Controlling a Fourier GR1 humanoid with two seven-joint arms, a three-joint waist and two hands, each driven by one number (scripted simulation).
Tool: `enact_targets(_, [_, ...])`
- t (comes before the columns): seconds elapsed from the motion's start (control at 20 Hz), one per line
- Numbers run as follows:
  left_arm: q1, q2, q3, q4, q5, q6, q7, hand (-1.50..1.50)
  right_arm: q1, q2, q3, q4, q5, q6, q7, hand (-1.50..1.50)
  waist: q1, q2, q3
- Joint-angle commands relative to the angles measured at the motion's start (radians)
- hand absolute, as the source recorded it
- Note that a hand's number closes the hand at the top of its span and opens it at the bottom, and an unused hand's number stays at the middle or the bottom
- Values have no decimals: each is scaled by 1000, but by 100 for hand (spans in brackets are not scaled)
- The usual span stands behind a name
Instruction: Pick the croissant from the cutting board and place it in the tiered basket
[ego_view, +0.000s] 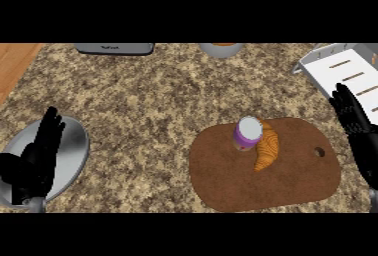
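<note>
Croissant (266, 149) golden-orange, curved, ridged, lying on brown cutting board (258, 185), touching purple jar (248, 133), both hands straight-fingered, holding nothing

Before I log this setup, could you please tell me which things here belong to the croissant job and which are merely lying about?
For the job:
croissant
cutting board
tiered basket
right hand

Lying about:
purple-labelled jar beside the croissant
grey plate
grey appliance
cup
left hand, resting

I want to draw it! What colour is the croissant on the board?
Orange-golden with darker stripes across it. The croissant shows best in the head view, lying on the brown cutting board.
</note>
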Motion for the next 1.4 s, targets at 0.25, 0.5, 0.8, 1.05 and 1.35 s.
enact_targets(0.25, [85, -73, -85, 129, -54, -7, -56, 0, -134, -30, -152, -92, 264, -371, 181, 150, -76, 7, -15])
enact_targets(0.5, [102, -104, -102, 129, -30, -14, -43, 0, 25, 210, -302, -18, 294, -758, 215, -150, -127, 3, -9])
enact_targets(0.8, [54, -150, -116, 208, -47, -34, -89, 0, 216, 252, -63, -382, 625, -832, 441, -150, -73, 7, -12])
enact_targets(1.05, [98, -164, -148, 186, -65, -22, -101, 0, 343, 187, 33, -339, 677, -581, 660, -150, -66, 13, -18])
enact_targets(1.35, [40, -143, -123, 185, -64, -36, -95, 0, 342, 51, 77, -398, 860, -339, 969, -150, -43, 22, -22])
